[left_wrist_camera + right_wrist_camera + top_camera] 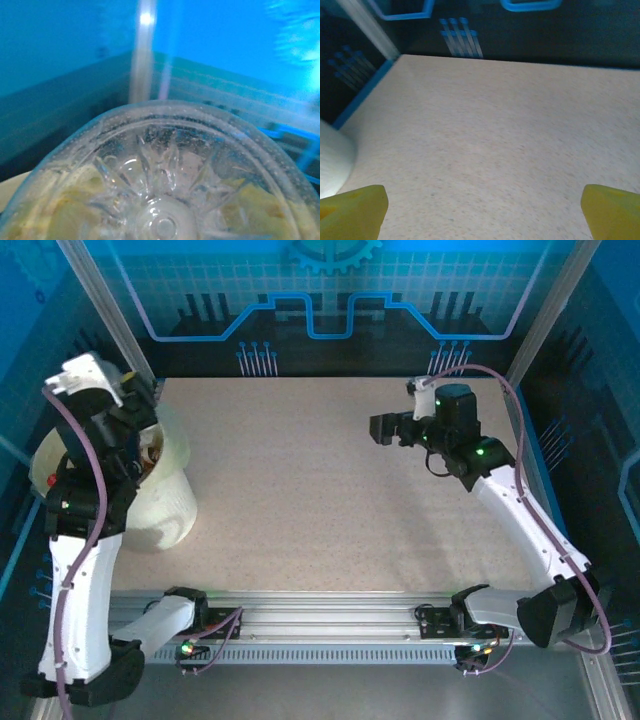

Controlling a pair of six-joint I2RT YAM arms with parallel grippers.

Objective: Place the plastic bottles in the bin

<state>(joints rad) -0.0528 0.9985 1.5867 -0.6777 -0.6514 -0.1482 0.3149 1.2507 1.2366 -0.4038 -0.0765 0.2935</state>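
The ribbed base of a clear plastic bottle (160,200) sits right up against the left wrist camera. Yellow finger pads show blurred through its wall on both sides. From above, my left gripper (140,438) hangs over the mouth of the cream bin (170,502) at the table's left edge, shut on that bottle. Something brown (152,454) shows inside the bin. My right gripper (384,428) hovers over bare table at the far right. Its yellow fingertips (355,212) stand wide open with nothing between them.
The bin's pale wall (332,165) shows at the left of the right wrist view. The speckled tabletop (330,490) stretches between both arms. Blue enclosure walls (320,310) ring the table, and an aluminium rail (320,615) runs along the near edge.
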